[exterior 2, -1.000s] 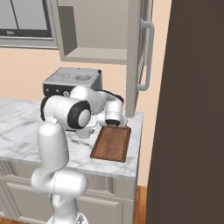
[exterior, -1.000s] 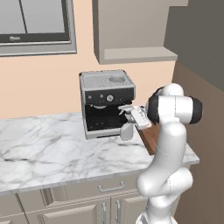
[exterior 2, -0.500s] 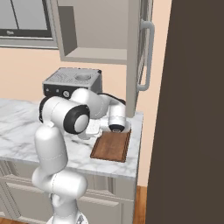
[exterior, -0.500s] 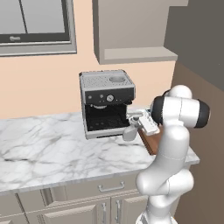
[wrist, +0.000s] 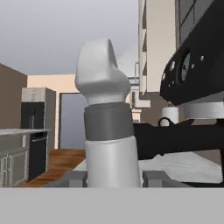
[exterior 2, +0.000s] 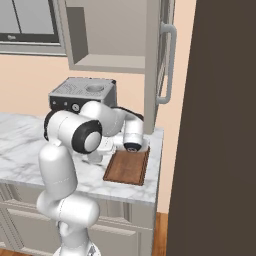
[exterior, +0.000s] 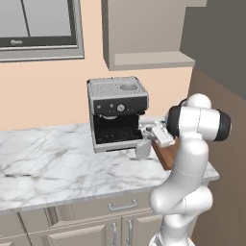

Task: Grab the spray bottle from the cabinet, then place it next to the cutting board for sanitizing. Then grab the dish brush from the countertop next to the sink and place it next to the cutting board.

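My gripper (exterior: pixel 150 132) is shut on the spray bottle (exterior: pixel 142 148), a pale grey-white bottle that stands upright on the marble countertop (exterior: pixel 57 163). It is just in front of the coffee machine and just left of the reddish-brown cutting board (exterior 2: pixel 127 167). In the hand view the spray bottle (wrist: pixel 107 131) stands close up between the two fingertips (wrist: pixel 72 178), its grey collar and nozzle head rising above them. The cutting board (exterior: pixel 169 153) lies flat at the counter's right end, partly behind my arm. The dish brush and the sink are out of view.
A grey coffee machine (exterior: pixel 117 113) stands on the counter right behind the bottle. Overhead, the beige wall cabinet (exterior 2: pixel 107 35) has its door (exterior 2: pixel 161 55) swung open above the board. A dark tall wall (exterior 2: pixel 220 125) bounds the counter's right end.
The arm has carried the held bottle a little to the right and lower, closer to the cutting board. The grip has not changed.
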Robot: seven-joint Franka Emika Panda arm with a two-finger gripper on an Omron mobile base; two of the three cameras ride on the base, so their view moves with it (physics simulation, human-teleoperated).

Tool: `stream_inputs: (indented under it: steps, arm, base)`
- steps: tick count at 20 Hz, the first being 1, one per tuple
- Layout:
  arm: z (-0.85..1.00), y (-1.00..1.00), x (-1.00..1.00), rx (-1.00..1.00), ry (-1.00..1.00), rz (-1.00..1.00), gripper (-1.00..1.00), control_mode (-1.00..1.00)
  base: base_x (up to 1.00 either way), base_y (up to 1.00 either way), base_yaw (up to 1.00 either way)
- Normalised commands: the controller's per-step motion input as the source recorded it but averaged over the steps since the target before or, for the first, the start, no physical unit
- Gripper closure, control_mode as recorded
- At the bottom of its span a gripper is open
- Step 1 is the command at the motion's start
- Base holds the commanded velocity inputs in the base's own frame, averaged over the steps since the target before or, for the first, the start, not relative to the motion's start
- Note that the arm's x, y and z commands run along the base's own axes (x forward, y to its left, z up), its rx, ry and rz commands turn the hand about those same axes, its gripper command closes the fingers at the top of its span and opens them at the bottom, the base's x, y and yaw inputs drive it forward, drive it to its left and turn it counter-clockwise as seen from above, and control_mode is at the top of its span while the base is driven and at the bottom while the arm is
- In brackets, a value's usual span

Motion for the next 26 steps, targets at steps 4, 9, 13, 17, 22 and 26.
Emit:
stream_inputs:
  steps: [4, 9, 13, 17, 22, 26]
  arm:
    - [-0.36, 0.11, 0.28, -0.08, 0.14, 0.0, 1.0, -1.0]
    - [-0.16, 0.0, -0.01, -0.04, -0.03, 0.0, 1.0, -1.0]
    - [-0.04, 0.0, -0.04, -0.01, -0.12, 0.0, -1.0, -1.0]
    - [0.0, -0.02, 0.0, 0.0, -0.06, 0.0, -1.0, -1.0]
    - [0.0, -0.09, 0.04, 0.0, 0.0, 0.0, -1.0, -1.0]
    - [0.0, -0.26, 0.0, 0.0, 0.0, 0.0, -1.0, -1.0]
  base:
    - [0.0, 0.0, 0.0]
    - [0.0, 0.0, 0.0]
    - [0.0, 0.0, 0.0]
    - [0.0, 0.0, 0.0]
    - [0.0, 0.0, 0.0]
    - [0.0, 0.0, 0.0]
